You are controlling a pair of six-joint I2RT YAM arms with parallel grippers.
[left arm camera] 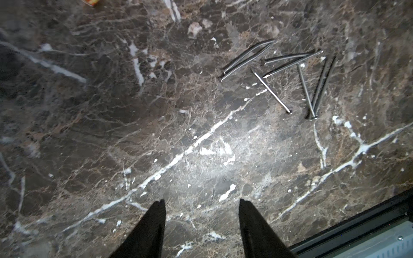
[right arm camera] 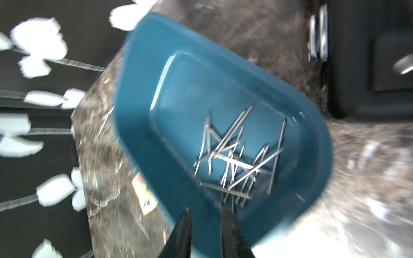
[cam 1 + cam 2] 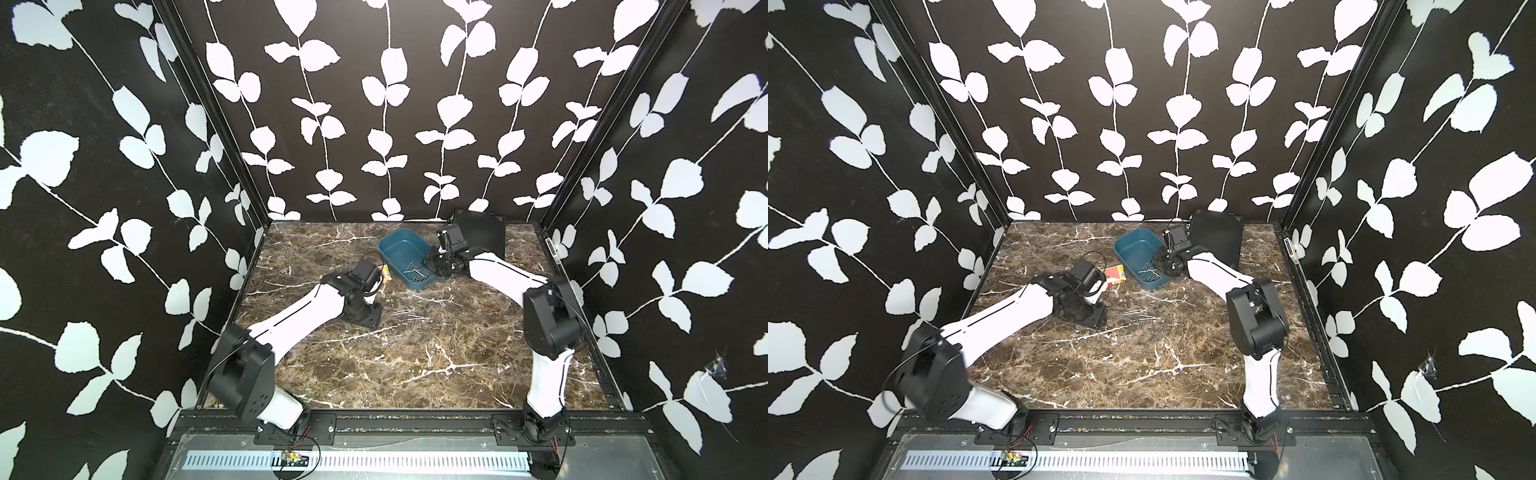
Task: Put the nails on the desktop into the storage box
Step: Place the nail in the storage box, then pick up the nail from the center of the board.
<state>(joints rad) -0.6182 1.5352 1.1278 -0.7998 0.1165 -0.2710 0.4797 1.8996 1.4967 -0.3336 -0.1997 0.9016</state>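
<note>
The teal storage box (image 3: 399, 245) (image 3: 1136, 245) stands at the back of the brown marble desktop (image 3: 415, 365). Several nails (image 3: 413, 272) (image 3: 1149, 272) (image 2: 237, 156) lie heaped in its near end. More nails (image 3: 409, 316) (image 3: 1142, 318) (image 1: 279, 73) lie scattered on the desktop in front of the box. My right gripper (image 2: 206, 211) hangs over the box's near right rim (image 2: 190, 89), open by a narrow gap, with the nail heap just past its fingertips. My left gripper (image 1: 201, 202) hovers low over bare marble, open and empty, short of the loose nails.
A black ribbed case (image 3: 482, 232) (image 3: 1219, 235) leans at the back right, close behind my right wrist. A small red-and-yellow card box (image 3: 386, 272) (image 3: 1115, 274) lies against the storage box's left side. The black front rail (image 1: 357, 234) shows in the left wrist view.
</note>
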